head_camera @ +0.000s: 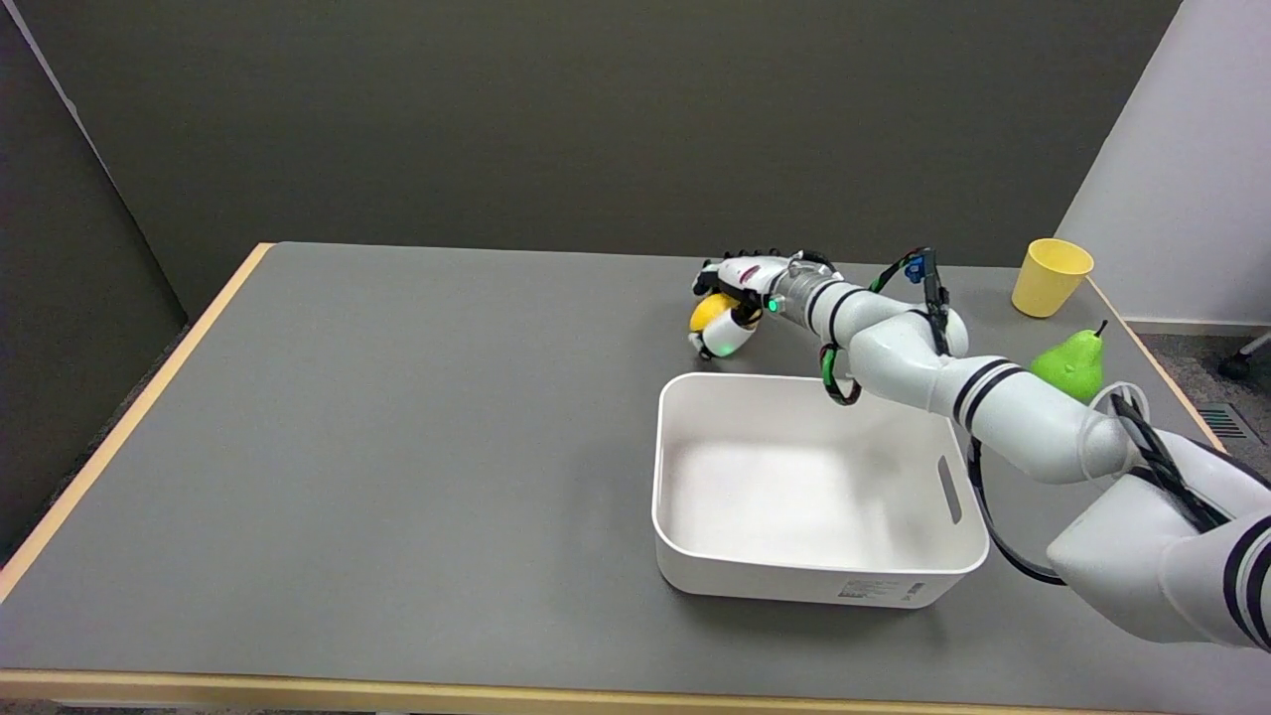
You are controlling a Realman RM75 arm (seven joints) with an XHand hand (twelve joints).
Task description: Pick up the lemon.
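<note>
A grey, wood-edged table (pixel 397 417) carries a white plastic bin (pixel 814 487) below the fingers, a yellow cup (pixel 1051 276) and green pear (pixel 1070 362) rightward.

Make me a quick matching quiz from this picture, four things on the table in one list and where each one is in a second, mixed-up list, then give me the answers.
Things:
1. lemon
2. white bin
3. yellow cup
4. green pear

Places:
A. at the table's far right corner, standing upright
B. in the grip of the right hand
C. just behind the right arm's forearm, near the table's right edge
D. on the table's near right part, with nothing inside

Pairs: 1-B, 2-D, 3-A, 4-C
</note>
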